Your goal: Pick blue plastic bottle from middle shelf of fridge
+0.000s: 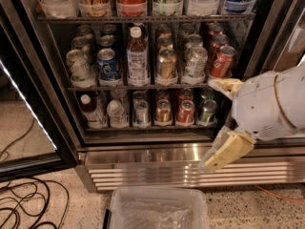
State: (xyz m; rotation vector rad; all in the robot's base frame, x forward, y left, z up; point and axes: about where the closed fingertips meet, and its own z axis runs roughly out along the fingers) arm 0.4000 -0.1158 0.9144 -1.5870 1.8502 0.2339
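Starting nearest us, we see one clear plastic bin (157, 206) on the floor, below and left of the fingers (229, 149). Our gripper (210, 124) hangs before the right side of the fridge (190, 168), its two fingers spread wide with nothing between them. Farther in, up and left of the fingers, the one blue plastic bottle (137, 58) stands upright on the middle shelf (143, 87), third of six lanes, long axis vertical. Five cans (167, 63) front that shelf: three between bottle and fingers, two beyond it. We judge the reach must go left, up and inward.
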